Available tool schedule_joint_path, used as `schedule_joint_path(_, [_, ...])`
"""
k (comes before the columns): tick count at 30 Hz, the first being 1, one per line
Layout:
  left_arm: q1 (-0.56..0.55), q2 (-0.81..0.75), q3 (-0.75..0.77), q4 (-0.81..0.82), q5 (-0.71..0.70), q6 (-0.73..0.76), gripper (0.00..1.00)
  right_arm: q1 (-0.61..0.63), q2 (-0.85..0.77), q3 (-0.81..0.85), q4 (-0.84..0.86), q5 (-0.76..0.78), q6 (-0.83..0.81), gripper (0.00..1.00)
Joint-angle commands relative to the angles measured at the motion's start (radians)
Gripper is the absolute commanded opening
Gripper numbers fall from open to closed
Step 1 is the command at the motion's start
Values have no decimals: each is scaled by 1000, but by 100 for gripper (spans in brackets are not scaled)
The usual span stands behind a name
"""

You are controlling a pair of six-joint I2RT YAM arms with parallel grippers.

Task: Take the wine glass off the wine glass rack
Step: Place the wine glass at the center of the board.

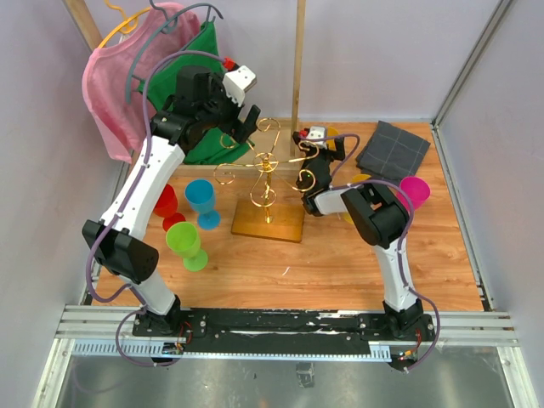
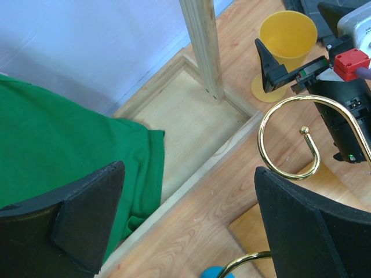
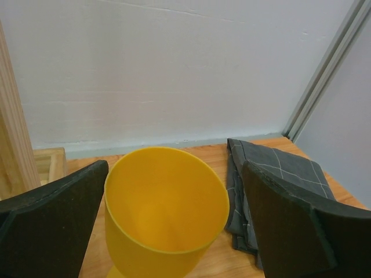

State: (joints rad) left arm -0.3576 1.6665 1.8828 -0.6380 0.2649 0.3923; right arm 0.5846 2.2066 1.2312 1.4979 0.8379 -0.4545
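My right pincer, wide open, stands around the upright yellow plastic wine glass at lower centre; my left pincer is farther.

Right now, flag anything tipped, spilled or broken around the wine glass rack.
Nothing stands out. The gold wine glass rack stands upright on its wood base; the yellow wine glass stands upright inside the open right gripper. No spill shows.

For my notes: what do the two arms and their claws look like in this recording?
The left arm and right arm have white links, black joints and grey-purple cables looping alongside. The left claw and right claw each have two flat black wedge-shaped fingers, with a white module with a red part behind.
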Motion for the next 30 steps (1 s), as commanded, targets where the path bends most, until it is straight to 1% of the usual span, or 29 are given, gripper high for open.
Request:
schedule_joint_path(1, [-9, -6, -8, -45, 22, -4, 99, 22, -74, -14, 60, 13, -42, 100])
schedule_joint_path(7, [-9, -7, 7, -52, 19, -9, 99, 24, -121, -25, 59, 4, -69, 100])
schedule_joint_path(16, [-9, -11, 12, -55, 7, -10, 99, 14, -137, -13, 59, 25, -103, 99])
schedule_joint_path(23, [-9, -11, 22, -57, 0, -13, 99, -24, -141, 13, 58, 28, -115, 98])
schedule_joint_path(30, [-10, 10, 59, -70, -4, -14, 99, -63, -197, 24, 17, 10, -120, 98])
